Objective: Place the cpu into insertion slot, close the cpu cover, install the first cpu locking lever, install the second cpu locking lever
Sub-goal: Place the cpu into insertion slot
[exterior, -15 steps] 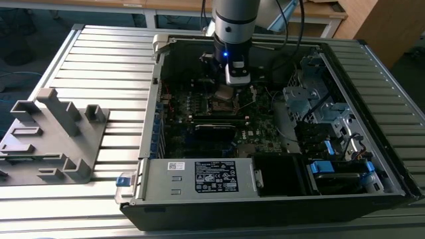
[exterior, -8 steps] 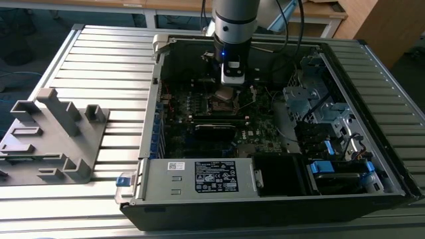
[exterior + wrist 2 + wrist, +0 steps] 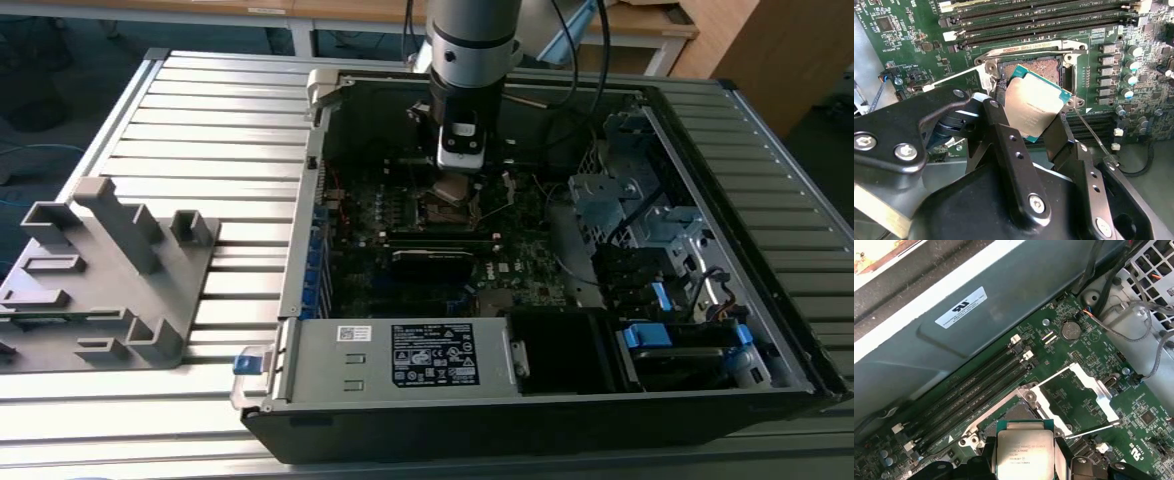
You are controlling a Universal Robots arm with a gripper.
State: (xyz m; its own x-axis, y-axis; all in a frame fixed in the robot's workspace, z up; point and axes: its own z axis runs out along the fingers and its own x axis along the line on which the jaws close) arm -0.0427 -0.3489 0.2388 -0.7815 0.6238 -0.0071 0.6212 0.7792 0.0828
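Note:
My gripper (image 3: 1031,111) is shut on the cpu (image 3: 1035,106), a thin square chip with a dull silver face, one black finger on each of two opposite edges. I hold it tilted just above the insertion slot (image 3: 1040,73), whose dark pin field and silver rim show past the chip. The first wrist view has the cpu (image 3: 1025,452) in my gripper (image 3: 1025,460) over the insertion slot (image 3: 1015,412). The cpu cover (image 3: 1095,383), a silver frame with a large window, is swung open flat beside the socket. A thin wire locking lever (image 3: 1093,428) sticks out unlatched. In the exterior view my gripper (image 3: 453,186) hangs inside the computer case.
Long black memory slots (image 3: 969,390) run beside the socket. The open case (image 3: 300,250) lies on a slatted metal table, with a labelled power supply (image 3: 400,355) at its near end and drive bays with blue tabs (image 3: 661,335). A grey fixture (image 3: 100,270) stands at the exterior view's left.

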